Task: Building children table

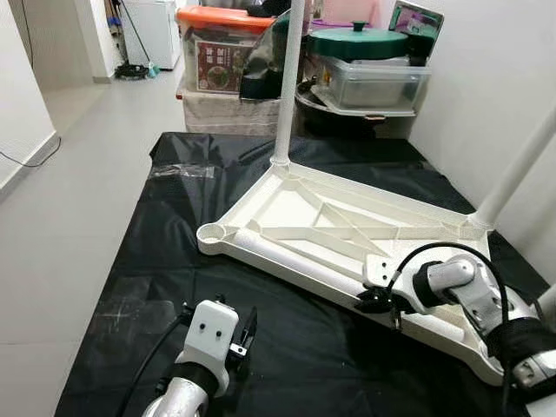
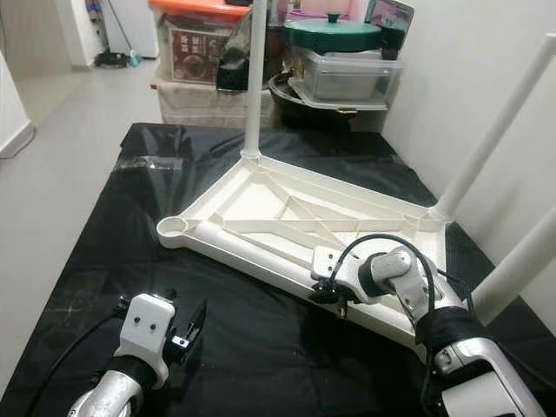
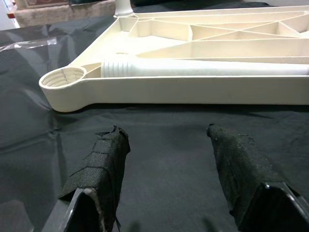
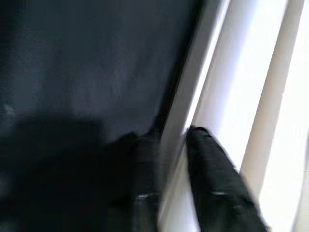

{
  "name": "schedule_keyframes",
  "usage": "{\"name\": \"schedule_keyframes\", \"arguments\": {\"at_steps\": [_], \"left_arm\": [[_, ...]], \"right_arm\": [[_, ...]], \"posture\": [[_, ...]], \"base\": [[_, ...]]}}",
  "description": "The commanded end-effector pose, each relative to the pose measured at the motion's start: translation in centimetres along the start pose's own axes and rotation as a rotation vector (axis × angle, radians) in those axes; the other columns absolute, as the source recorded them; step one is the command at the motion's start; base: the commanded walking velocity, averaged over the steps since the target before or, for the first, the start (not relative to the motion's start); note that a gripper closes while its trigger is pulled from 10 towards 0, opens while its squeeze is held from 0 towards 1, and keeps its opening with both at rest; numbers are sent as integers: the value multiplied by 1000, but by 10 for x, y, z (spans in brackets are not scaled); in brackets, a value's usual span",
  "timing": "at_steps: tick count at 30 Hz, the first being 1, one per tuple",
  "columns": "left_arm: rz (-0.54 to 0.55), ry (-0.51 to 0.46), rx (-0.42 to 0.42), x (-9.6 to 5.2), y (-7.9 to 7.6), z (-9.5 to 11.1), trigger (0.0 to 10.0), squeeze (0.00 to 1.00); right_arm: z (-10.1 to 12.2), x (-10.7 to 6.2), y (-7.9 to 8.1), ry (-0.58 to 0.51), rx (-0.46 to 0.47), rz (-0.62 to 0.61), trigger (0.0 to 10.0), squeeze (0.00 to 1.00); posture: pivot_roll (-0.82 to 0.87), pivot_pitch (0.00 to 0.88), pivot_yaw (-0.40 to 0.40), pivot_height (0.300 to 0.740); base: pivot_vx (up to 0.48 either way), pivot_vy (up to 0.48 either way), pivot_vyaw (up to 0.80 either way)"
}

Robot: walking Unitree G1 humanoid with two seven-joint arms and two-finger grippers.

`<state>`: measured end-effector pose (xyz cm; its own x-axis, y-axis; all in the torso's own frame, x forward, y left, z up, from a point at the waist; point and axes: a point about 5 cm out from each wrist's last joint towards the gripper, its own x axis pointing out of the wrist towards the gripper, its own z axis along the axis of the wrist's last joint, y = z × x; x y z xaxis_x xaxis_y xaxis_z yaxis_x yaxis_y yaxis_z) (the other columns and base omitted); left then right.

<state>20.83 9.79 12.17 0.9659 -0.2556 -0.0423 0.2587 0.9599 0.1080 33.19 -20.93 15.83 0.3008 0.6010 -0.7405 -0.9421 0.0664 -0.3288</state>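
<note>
upturned white tabletop (image 1: 347, 230) on black sheet (image 1: 165, 261), loose leg (image 3: 203, 68) lying inside | right gripper (image 4: 166, 137) apparently clamped on near rim, view blurred | left gripper (image 3: 164, 145) spread, empty, just before empty corner socket (image 3: 63, 77)

We see a cream-white table top (image 1: 347, 230) with white legs (image 1: 289, 78) on a plain black sheet (image 1: 156, 261); behind, an orange lid (image 1: 221, 17) and a green lid (image 1: 358, 42).

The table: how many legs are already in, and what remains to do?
Three legs stand in the upturned table top, one of them at. The fourth leg lies loose inside it, beside the empty socket. The right gripper pinches the top's near rim; the left gripper waits open before the socket. Left: fitting that leg, then turning the table over.
</note>
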Motion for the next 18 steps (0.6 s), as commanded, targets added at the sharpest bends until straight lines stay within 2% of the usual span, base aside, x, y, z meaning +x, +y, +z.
{"name": "schedule_keyframes", "arguments": {"at_steps": [1, 2, 3, 4, 8, 11, 15, 18], "left_arm": [[-6, 15, 6, 0, -1, -3, 10000, 0], [-6, 15, 6, 0, -1, -3, 10000, 0], [-6, 15, 6, 0, -1, -3, 10000, 0], [-4, 15, 6, 0, -1, -3, 10000, 0], [-3, 15, 6, -1, 0, -3, 10000, 0], [-2, 15, 6, -1, 0, -3, 10000, 0], [-2, 13, 6, -1, 0, -3, 10000, 0], [3, 10, 5, -1, 0, -2, 10000, 0]], "right_arm": [[7, -1, 0, -19, -37, 55, 10000, 1000], [7, -1, 0, -19, -37, 55, 10000, 1000], [4, -2, 2, -18, -17, 107, 10000, 1000], [3, -2, 0, -18, 3, 130, 10000, 0], [3, -2, -2, -20, 19, 137, 10000, 0], [17, 2, -9, -60, 58, 155, 10000, 0], [21, 5, -10, -59, 62, 147, 10000, 0], [18, 15, -14, 26, 133, 110, 10000, 0]], "posture": [[60, 9, -89, 740], [60, 9, -89, 740], [61, 10, -88, 740], [62, 13, -90, 740], [62, 13, -90, 740], [58, 19, -88, 740], [59, 20, -89, 740], [62, 24, -93, 740]], "base": [[0, 0, 0], [0, 0, 0], [0, 0, 0], [0, 0, 0], [0, 0, 0], [0, 0, 0], [0, 0, 0], [0, 0, 0]]}}
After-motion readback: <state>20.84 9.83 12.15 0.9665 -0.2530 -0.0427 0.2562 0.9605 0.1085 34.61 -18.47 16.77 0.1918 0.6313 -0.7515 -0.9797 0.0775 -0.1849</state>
